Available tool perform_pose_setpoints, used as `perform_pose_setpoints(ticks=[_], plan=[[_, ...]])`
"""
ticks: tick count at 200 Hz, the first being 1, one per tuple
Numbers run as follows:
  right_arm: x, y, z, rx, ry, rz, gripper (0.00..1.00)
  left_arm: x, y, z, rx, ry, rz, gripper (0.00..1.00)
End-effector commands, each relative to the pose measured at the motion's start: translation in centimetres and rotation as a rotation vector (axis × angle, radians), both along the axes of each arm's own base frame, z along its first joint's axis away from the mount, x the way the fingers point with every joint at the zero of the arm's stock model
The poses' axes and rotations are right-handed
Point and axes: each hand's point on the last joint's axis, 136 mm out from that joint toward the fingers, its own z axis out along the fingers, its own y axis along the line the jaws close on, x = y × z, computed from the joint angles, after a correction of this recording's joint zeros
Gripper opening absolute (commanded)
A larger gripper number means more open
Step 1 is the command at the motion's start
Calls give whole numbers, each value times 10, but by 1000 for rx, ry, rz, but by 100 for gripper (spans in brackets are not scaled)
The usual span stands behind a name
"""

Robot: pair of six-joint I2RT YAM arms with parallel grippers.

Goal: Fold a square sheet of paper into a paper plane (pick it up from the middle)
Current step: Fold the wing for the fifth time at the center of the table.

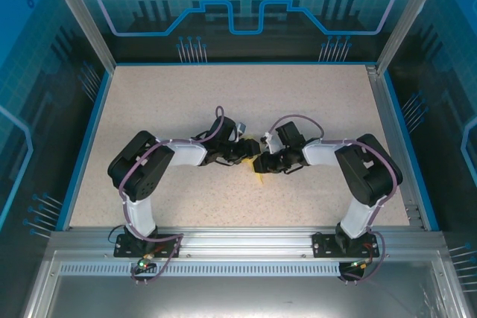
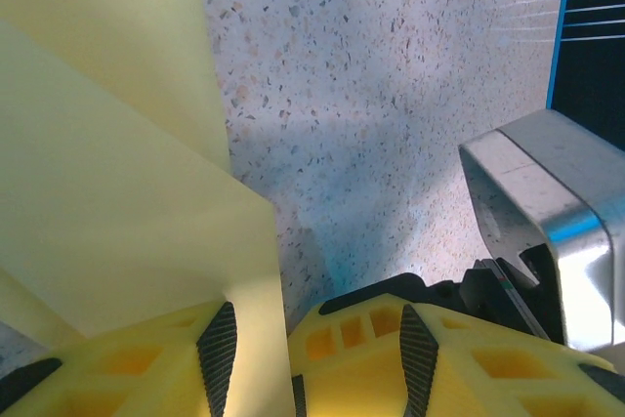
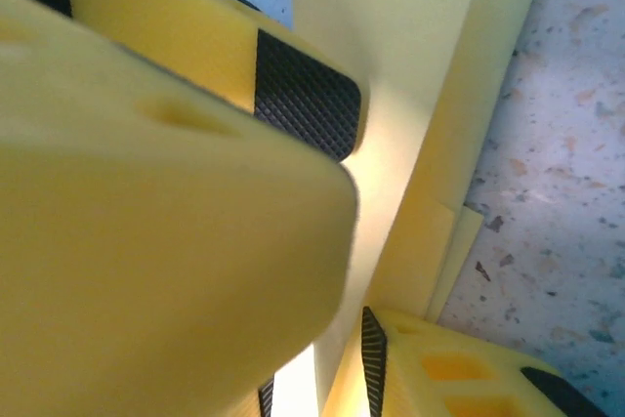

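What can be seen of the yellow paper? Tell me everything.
The yellow paper is thin, plain, pale and unprinted, folded into overlapping layers with straight edges. It is at the middle of the table, between the arms. It runs between the fingers of the left pincer and the right pincer, neither pinching it. From above, small yellow slivers show past them.

folded yellow paper (image 2: 127, 212), tool (image 2: 317, 351), speckled table (image 2: 391, 95)
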Motion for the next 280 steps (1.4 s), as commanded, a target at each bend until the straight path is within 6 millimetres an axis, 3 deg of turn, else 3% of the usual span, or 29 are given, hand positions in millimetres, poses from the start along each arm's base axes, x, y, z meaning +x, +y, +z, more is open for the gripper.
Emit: perform_pose_setpoints(ticks=[1,103,155,181,221,280], plan=[[-6,-7,-9,-77,-8,12,29,7,0,0,8,9,17,51],[-8,-10,-19,-46,42,-23,11,8,6,-6,15,18,24,50],[-10,-13,-25,-37,85,-37,5,8,2,10,-18,-10,-5,52],[-9,-12,-20,23,108,-55,4,5,4,23,-22,-36,-16,53],[-2,-3,2,172,131,-77,3,-3,11,42,-43,-79,-5,55],[-3,2,5,211,201,-72,2,-6,-2,39,-77,-76,-45,55]])
